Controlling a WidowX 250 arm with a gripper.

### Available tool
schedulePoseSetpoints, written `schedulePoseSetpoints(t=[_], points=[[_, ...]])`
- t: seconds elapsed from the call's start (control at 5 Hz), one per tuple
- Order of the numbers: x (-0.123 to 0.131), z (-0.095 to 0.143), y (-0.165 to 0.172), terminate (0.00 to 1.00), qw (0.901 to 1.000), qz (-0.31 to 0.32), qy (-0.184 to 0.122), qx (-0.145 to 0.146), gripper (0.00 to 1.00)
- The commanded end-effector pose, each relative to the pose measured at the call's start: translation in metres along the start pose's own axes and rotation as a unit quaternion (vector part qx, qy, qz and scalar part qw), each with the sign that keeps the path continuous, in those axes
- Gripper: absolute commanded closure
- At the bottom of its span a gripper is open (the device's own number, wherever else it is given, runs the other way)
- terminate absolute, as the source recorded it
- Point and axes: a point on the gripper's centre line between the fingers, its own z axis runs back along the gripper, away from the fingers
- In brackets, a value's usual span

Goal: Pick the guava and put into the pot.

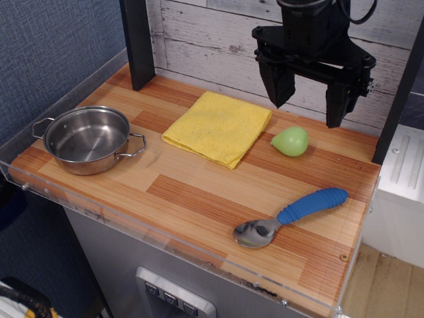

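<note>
The guava (290, 141) is a small light-green toy fruit lying on the wooden tabletop at the back right, just right of a yellow cloth. The pot (87, 139) is a shallow shiny steel pot with two wire loop handles, standing empty at the left edge of the table. My gripper (308, 111) is black, hangs above and slightly behind the guava, and its two fingers are spread wide apart with nothing between them. It does not touch the guava.
A folded yellow cloth (219, 126) lies between the pot and the guava. A metal spoon with a blue handle (291, 215) lies at the front right. A black post (139, 43) stands at the back left. A clear rim edges the table (199, 192).
</note>
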Motion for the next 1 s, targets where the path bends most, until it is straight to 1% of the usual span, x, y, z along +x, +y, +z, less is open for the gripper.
schedulePoseSetpoints(t=[0.0,0.4,0.6,0.8], points=[[0.000,0.000,0.000,0.00,1.0000,0.000,0.000,0.000,0.00],[0.014,-0.012,0.035,0.00,0.9994,0.003,-0.025,0.025,0.00],[0.025,-0.023,0.050,0.00,0.9982,0.017,-0.043,0.038,0.00],[0.035,-0.038,0.056,0.00,0.9970,0.014,-0.061,0.046,0.00]])
